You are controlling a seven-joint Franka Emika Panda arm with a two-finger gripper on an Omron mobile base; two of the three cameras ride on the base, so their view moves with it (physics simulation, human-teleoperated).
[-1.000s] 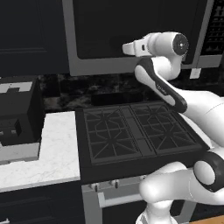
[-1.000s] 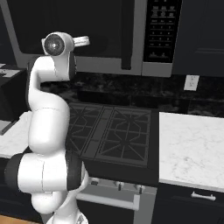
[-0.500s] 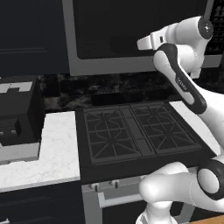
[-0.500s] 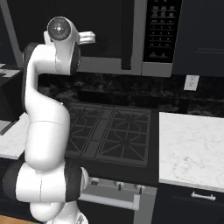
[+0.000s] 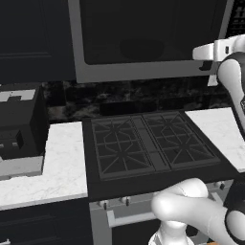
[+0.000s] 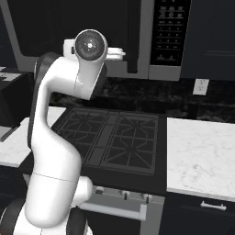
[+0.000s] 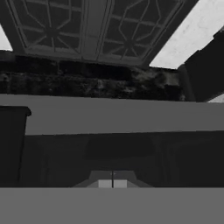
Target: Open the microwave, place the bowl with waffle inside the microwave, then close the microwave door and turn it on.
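Left base view, against a second ago: finds the arm's hand well over toward 3 o'clock, up level with the lower grey rail of the microwave point(image 5: 143, 72) and close to its right end. Shows nothing else shifted; stove point(image 5: 148, 148) and counters sit where they sat, so no drive of the base, only a swing of the arm.

Right base view: puts the white wrist just at 9 o'clock of the black handle point(image 6: 133, 36), near it but not judged touching.

Hand view: looks along the gripper point(image 7: 113, 184) at the door point(image 7: 118, 153) from close in. Reads upside down, with the stove at 12 o'clock, the grey rail across the middle and the dark window beneath it. Catches the handle as a dark block at 9 o'clock. Shows the tips pressed together with nothing between them — closed and empty.

For the task: now the last step, a reach for the buttons to turn it on. Leaves the door flush and closed above the stove. Probably calls for moving on to the control panel and pressing a button with the closed fingers.
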